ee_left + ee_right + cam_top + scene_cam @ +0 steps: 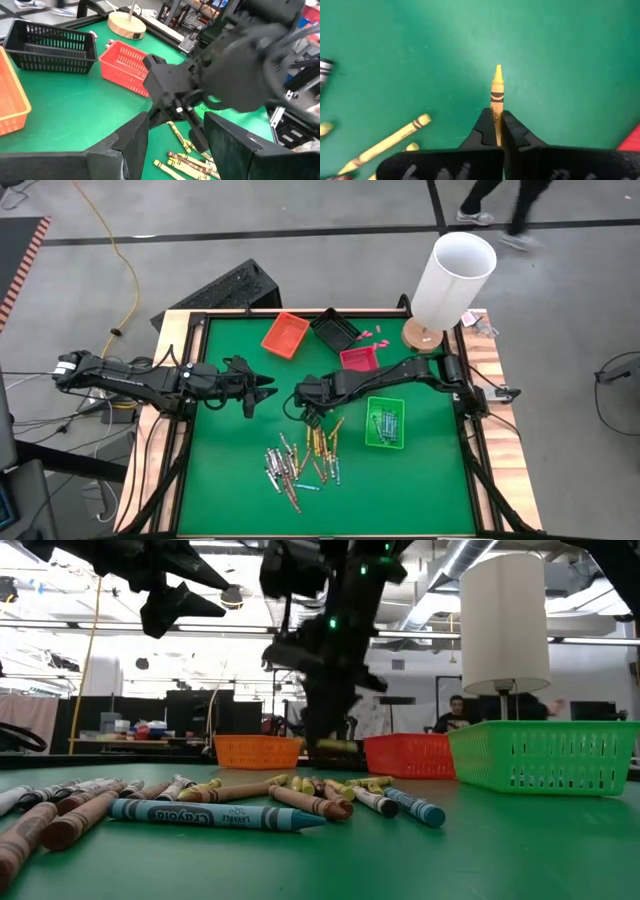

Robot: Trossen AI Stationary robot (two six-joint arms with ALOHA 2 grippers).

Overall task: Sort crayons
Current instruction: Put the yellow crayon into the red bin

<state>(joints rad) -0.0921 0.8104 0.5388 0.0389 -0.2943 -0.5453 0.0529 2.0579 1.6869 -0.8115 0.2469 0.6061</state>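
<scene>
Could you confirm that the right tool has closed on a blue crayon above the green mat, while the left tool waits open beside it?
Not quite: the crayon pinched in the right tool is yellow, not blue, as the right wrist view shows. The rest stands: it is held above the green mat, and the left tool waits open beside it.

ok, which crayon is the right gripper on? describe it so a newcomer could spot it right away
Start at the green basket on the right of the green table; the crayon pile lies beside it toward the middle. At the pile's far edge the right gripper is shut on a yellow crayon. Unlike its loose neighbours, it sticks out tip-first from between the fingers.
</scene>
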